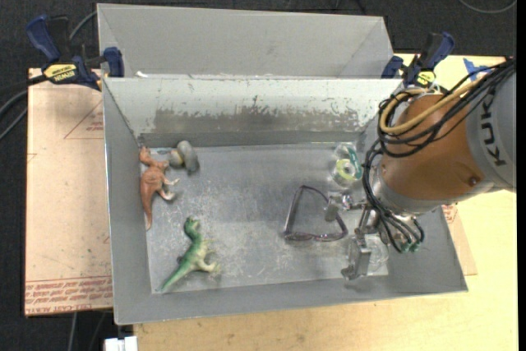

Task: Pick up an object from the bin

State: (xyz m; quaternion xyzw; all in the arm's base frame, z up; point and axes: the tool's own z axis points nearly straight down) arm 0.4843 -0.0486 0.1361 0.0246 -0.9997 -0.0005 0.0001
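Where arm [436, 160] overhangs, hand [359, 257] partly hidden beside glasses [312, 237].

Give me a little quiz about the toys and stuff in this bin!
1. True or false: the green plastic toy dinosaur lies toward the view's left end of the grey metal bin.
2. Which thing lies nearest the robot's hand? A: the orange-brown plastic toy dinosaur. B: the dark-framed spectacles. C: the small grey rounded stone.
3. Fill in: the bin holds ___ toy dinosaurs.
Key: 1 true; 2 B; 3 two.
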